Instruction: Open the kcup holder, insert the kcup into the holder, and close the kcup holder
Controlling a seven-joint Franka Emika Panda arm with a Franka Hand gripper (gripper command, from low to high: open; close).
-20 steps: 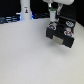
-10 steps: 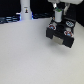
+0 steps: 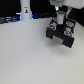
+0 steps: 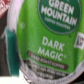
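The kcup holder [image 3: 63, 34], a black boxy unit with pale marks on it, stands on the white table toward the exterior view's upper right. The picture is too blurred to tell how its drawer stands. My gripper [image 3: 60, 19] hangs right above the holder, shut on the kcup [image 3: 60, 16], a small white pod with a green top. The kcup's green lid [image 4: 50, 35], printed "Green Mountain Dark Magic", fills the wrist view very close up. My fingers do not show clearly there.
A tall white bottle-like object [image 3: 25, 10] stands at the back, toward the exterior view's left. A dark strip with blue lights [image 3: 12, 19] runs along the table's far edge. The white tabletop [image 3: 30, 55] spreads out in front of the holder.
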